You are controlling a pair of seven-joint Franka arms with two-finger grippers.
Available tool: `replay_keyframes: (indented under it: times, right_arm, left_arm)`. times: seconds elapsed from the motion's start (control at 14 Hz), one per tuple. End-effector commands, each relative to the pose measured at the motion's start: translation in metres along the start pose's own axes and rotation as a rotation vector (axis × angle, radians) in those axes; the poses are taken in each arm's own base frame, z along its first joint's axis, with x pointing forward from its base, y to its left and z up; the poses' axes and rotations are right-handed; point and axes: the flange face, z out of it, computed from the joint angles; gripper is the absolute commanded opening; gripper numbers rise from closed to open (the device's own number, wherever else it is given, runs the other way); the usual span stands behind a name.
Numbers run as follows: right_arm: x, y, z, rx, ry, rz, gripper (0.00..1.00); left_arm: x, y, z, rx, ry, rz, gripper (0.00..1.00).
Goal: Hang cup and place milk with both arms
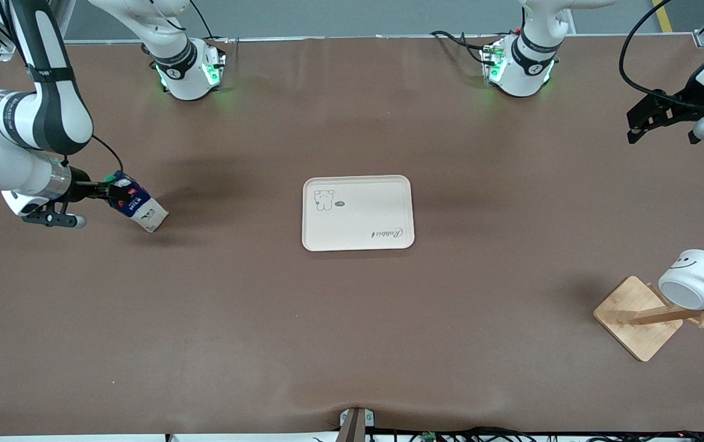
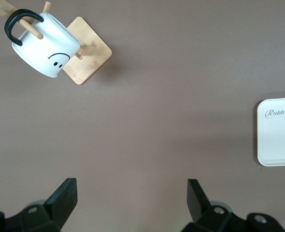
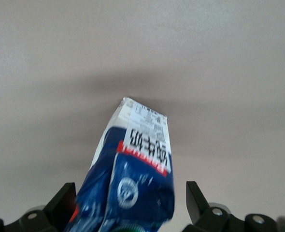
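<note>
While the cup [image 1: 693,279] hangs by its black handle on a peg of the wooden rack [image 1: 639,316] at the lower right of the frame, the cream tray [image 1: 358,213] lies at mid-frame on the brown bench [image 1: 352,344]. At middle left, the milk [image 1: 138,209] leans tilted between the spread fingers of the right gripper [image 1: 101,191]. At upper right, the left gripper [image 1: 634,132] waits above the bench, fingers spread and holding nothing.

The white ceramic mug with black handle [image 1: 693,278] hangs on the wooden peg rack [image 1: 665,316] at the left arm's end, well apart from the cream rectangular tray [image 1: 357,213] mid-table.
</note>
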Motion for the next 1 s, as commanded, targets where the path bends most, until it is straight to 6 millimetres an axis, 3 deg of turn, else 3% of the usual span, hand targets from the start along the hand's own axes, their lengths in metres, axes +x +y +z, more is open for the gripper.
replay_keyframes:
  times: [0.0, 0.14, 0.43, 0.57, 0.64, 0.79, 0.93]
  right_arm:
    - [0.01, -0.014, -0.035, -0.014, 0.009, -0.046, 1.0]
    - [0.024, -0.027, -0.081, -0.016, 0.093, -0.062, 1.0]
    - [0.052, -0.041, -0.204, 0.008, 0.015, -0.087, 1.0]
    - [0.059, -0.056, -0.272, 0.0, 0.122, -0.108, 1.0]
    - [0.058, -0.06, -0.293, -0.006, 0.171, -0.115, 1.0]
    - [0.048, -0.068, -0.306, -0.011, 0.186, -0.126, 1.0]
    - [0.011, -0.069, -0.34, -0.008, 0.224, -0.13, 1.0]
  left_arm:
    - [-0.002, 0.002, -0.005, -0.012, 0.009, 0.005, 1.0]
    - [-0.002, 0.002, -0.006, -0.012, 0.012, 0.005, 1.0]
    - [-0.002, 0.002, -0.007, -0.012, 0.013, 0.005, 1.0]
    - [0.0, 0.002, -0.006, -0.013, 0.015, 0.003, 1.0]
    - [0.003, 0.003, -0.007, -0.014, 0.018, 0.005, 1.0]
    - [0.004, 0.002, -0.009, -0.012, 0.021, 0.006, 1.0]
    - [0.004, 0.006, -0.009, -0.013, 0.023, 0.011, 1.0]
